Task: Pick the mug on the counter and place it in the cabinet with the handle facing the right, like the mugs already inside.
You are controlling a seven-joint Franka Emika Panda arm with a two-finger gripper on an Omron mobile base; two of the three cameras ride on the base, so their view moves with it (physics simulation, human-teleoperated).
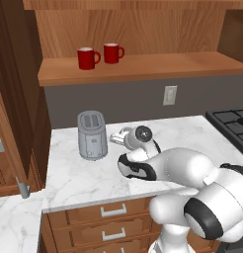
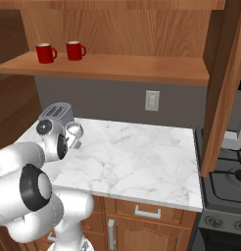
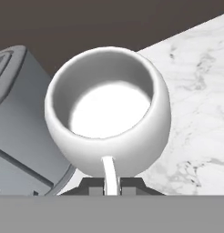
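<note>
The white mug (image 3: 109, 123) fills the hand view with its mouth toward the camera; its printed patch is hidden. Its thin white handle (image 3: 109, 175) points at the hand and sits between the two dark fingertips of my gripper (image 3: 110, 184), which is shut on it. From the base cameras the mug (image 1: 118, 137) (image 2: 74, 131) hangs just above the marble counter (image 1: 84, 178) (image 2: 137, 152), right beside the toaster. The wall cabinet's shelf board (image 1: 158, 66) (image 2: 132, 66) is higher up, with two red mugs (image 1: 87, 58) (image 1: 112, 53) whose handles point right.
A grey toaster (image 1: 92, 134) (image 2: 56, 113) (image 3: 22, 132) stands close to the left of the mug. A dark cabinet door (image 2: 225, 98) hangs open on the right, over a black stove (image 1: 232, 123). A wall outlet (image 1: 170, 95) sits below the shelf.
</note>
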